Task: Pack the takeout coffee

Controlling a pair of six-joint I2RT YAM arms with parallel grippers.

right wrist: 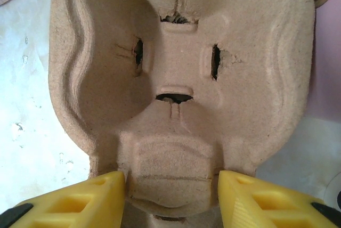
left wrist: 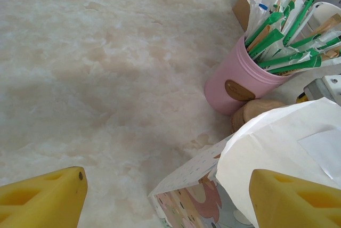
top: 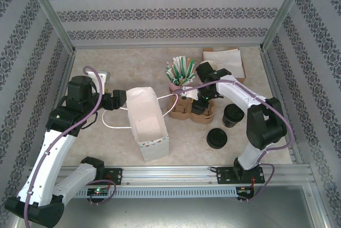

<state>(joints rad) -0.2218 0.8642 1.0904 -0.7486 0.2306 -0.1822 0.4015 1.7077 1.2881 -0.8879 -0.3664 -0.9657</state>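
The takeout coffee, a small dark cup with its lid off, stands on the table right of the brown cardboard cup carrier. My right gripper is down over the carrier. In the right wrist view its yellow fingers stand either side of the carrier's middle tab, and the right gripper is part open. The left gripper stands open at the left rim of the open white paper bag. In the left wrist view the left gripper is wide apart, with the bag's edge by the right finger.
A loose flat black lid lies near the front, right of the bag. A pink cup of green-wrapped sticks stands behind the carrier. A cardboard box of white napkins sits at the back right.
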